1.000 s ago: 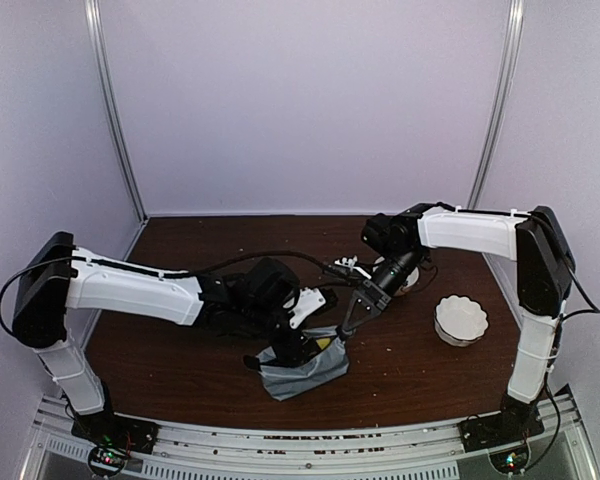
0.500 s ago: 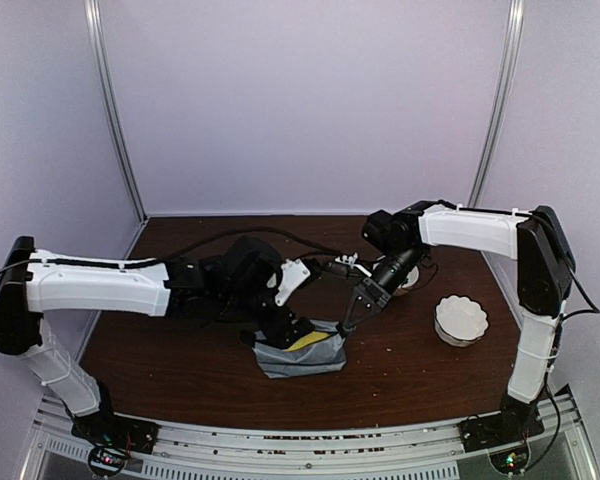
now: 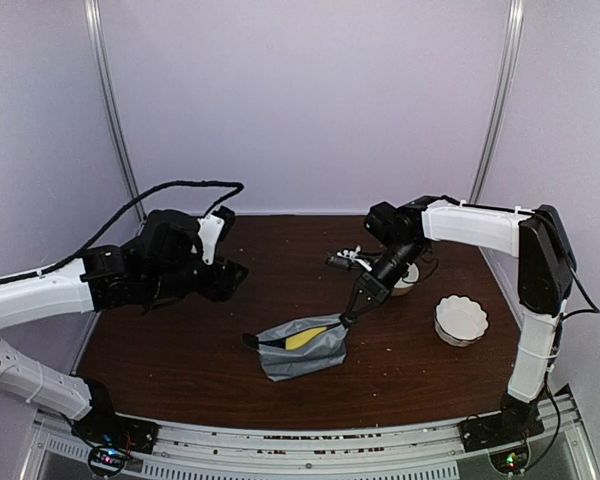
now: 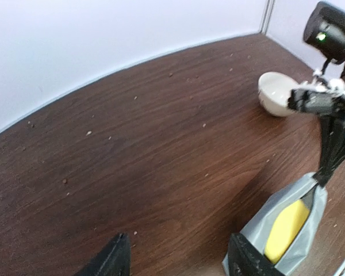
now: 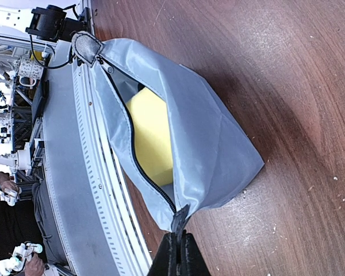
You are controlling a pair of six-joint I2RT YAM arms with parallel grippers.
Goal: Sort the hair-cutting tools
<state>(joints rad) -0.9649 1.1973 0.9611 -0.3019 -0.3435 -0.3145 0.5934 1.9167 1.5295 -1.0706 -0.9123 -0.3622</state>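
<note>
None of the hair-cutting tools show in any view. The grey zip pouch [image 3: 315, 355] lies near the table's front middle with its zip open and something yellow [image 3: 302, 338] inside. My right gripper [image 3: 348, 320] is shut on the black tab at the pouch's right end and holds that end up. In the right wrist view the right gripper [image 5: 178, 244] pinches the tab, with the pouch [image 5: 201, 144] spread before it. My left gripper [image 3: 232, 274] hovers at the left, well away from the pouch. In its wrist view the left gripper [image 4: 178, 256] is open and empty, over bare wood.
A white bowl [image 3: 443, 318] stands at the right. A second white bowl [image 3: 408, 282] stands behind the right arm, the same bowl [image 4: 276, 98] showing in the left wrist view. The metal rail [image 5: 98, 190] runs along the table's near edge, close to the pouch.
My left arm has pulled back from the pouch to the far left and risen. The right gripper still holds the tab. The pouch now lies with its mouth gaping.
</note>
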